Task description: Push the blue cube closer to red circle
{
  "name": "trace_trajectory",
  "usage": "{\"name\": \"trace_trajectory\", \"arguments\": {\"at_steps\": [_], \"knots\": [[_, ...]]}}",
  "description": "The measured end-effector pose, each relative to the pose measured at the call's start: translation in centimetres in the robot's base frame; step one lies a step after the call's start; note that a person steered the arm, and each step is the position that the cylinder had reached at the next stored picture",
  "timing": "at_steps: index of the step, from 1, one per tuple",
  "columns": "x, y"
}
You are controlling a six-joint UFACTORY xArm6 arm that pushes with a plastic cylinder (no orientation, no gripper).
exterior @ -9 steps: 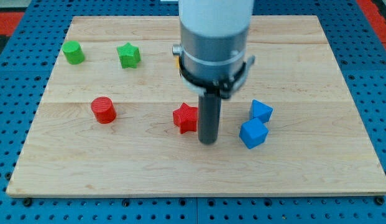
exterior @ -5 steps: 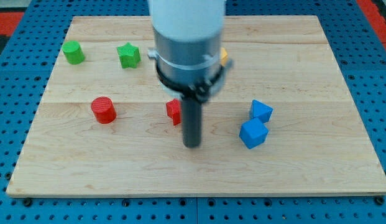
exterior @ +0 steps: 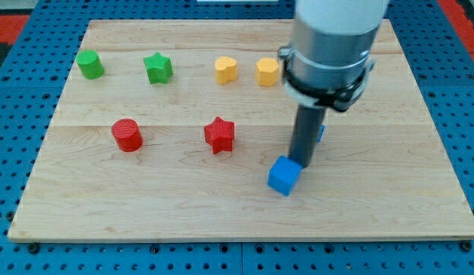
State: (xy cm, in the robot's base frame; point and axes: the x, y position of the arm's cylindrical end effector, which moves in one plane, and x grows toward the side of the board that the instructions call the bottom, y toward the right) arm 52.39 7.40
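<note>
My tip [exterior: 300,163] touches the blue cube [exterior: 283,176] on its upper right side, and the cube lies low on the wooden worktop [exterior: 420,191], a little right of the middle, below and to the right of the red star [exterior: 219,134]. The red circle [exterior: 127,134] is well apart on the view's left, so I judge that most of the pushing is not yet done, and the star stands close to the straight way between them. This arm carries no fingers, only the rod, so nothing is held; a second blue block [exterior: 320,134] is mostly hidden behind the rod.
</note>
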Motion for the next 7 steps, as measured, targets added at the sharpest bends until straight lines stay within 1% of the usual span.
{"name": "trace_trajectory", "arguments": {"at_steps": [1, 2, 3, 4, 5, 6, 7], "knots": [[3.7, 0.7], [4.9, 2.0], [3.0, -6.7], [0.6, -19.0], [-0.7, -23.8], [-2.7, -22.9], [-3.1, -22.4]]}}
